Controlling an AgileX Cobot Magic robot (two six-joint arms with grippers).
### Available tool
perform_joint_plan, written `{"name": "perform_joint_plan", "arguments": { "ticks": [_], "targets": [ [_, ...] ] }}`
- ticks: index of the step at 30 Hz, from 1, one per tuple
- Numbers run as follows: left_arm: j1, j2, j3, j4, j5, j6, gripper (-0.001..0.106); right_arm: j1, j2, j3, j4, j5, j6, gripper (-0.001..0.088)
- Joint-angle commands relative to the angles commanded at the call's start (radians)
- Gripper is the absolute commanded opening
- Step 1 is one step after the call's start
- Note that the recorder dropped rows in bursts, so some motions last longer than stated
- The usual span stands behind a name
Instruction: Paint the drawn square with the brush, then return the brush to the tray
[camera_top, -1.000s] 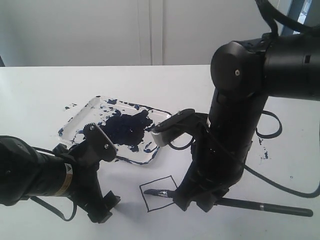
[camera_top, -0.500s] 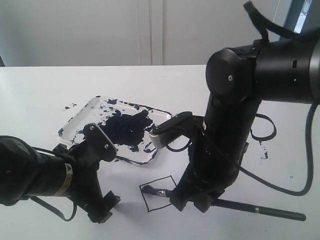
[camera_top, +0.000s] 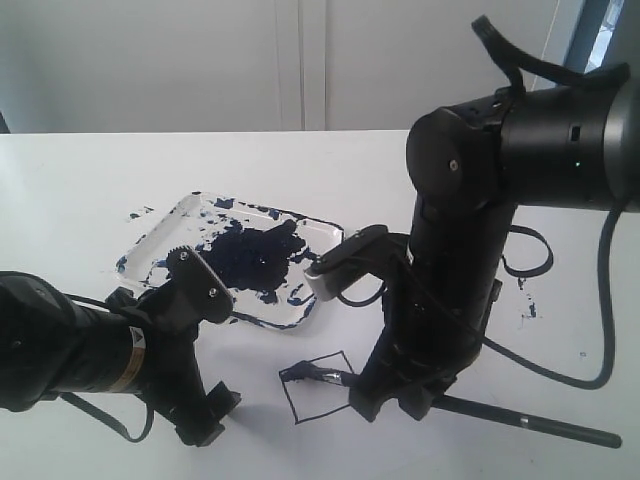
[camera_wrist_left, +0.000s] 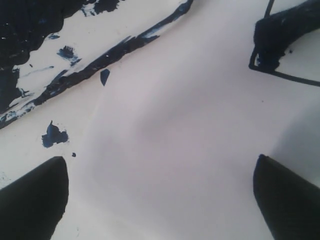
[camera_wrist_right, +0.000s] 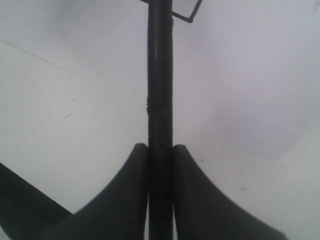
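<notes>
Left end effector (camera_top: 205, 418): we are hovering it over the tabletop (camera_top: 80, 180), just beside the tray's near edge. Its fingers are spread wide and nothing is between them.
Tray (camera_top: 160, 236): it is sitting left of centre and is smeared with a large blue-black blotch. It lies near the drawn square but apart from it.
Drawn square (camera_top: 314, 402): it is lying between the two arms, in front of the tray. Its inside is showing blank white, so we are judging that almost no paint has gone down.
Right end effector (camera_wrist_right: 160, 196): we are clamping it tight on the brush handle, with both fingers pressing against the shaft.
Brush (camera_top: 540, 425): it is lying nearly flat across the tabletop. The dark tip is sitting at the square's left corner and the long handle is trailing off to the right.
Step in hand: we are judging this as the start of the painting stroke, with the tip just reaching the outline. We cannot tell whether the bristles are pressing on the surface.
Next move: we are expecting it to call for sweeping the tip back and forth inside the lines with light downward pressure. The low angle is risking smears from the handle outside the square.
</notes>
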Motion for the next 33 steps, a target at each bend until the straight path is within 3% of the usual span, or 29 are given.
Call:
{"name": "perform_joint_plan", "arguments": {
  "ticks": [15, 27, 33],
  "targets": [
    [0.000, 0.000, 0.000, 0.000, 0.000, 0.000, 0.101, 0.000, 0.000, 0.000, -0.097, 0.056, 0.060, 0.0000],
    [0.000, 0.000, 0.000, 0.000, 0.000, 0.000, 0.101, 0.000, 0.000, 0.000, 0.090, 0.043, -0.039, 0.0000],
    [0.000, 0.000, 0.000, 0.000, 0.000, 0.000, 0.101, 0.000, 0.000, 0.000, 0.116, 0.044, -0.043, 0.0000]
  ]
}}
